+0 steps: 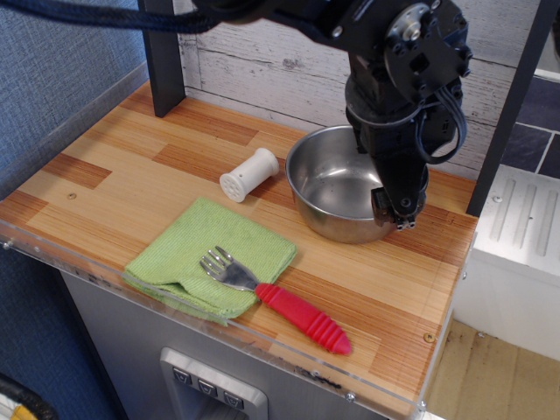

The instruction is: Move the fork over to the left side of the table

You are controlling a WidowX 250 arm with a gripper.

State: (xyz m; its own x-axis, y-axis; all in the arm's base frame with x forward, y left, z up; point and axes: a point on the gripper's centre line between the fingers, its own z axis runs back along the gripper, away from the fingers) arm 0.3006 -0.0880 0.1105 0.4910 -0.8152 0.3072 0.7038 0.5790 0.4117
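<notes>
The fork (278,301) lies near the front edge of the table (131,175). Its silver tines rest on a green cloth (214,249) and its red ribbed handle points toward the front right. My gripper (398,214) hangs over the right rim of a steel bowl (337,188), well above and to the right of the fork. Its fingers look pressed together with nothing between them.
A white salt shaker (248,174) lies on its side left of the bowl. A dark post (162,57) stands at the back left. A clear acrylic rim (219,319) runs along the table's front edge. Bare wood shows on the table's left part.
</notes>
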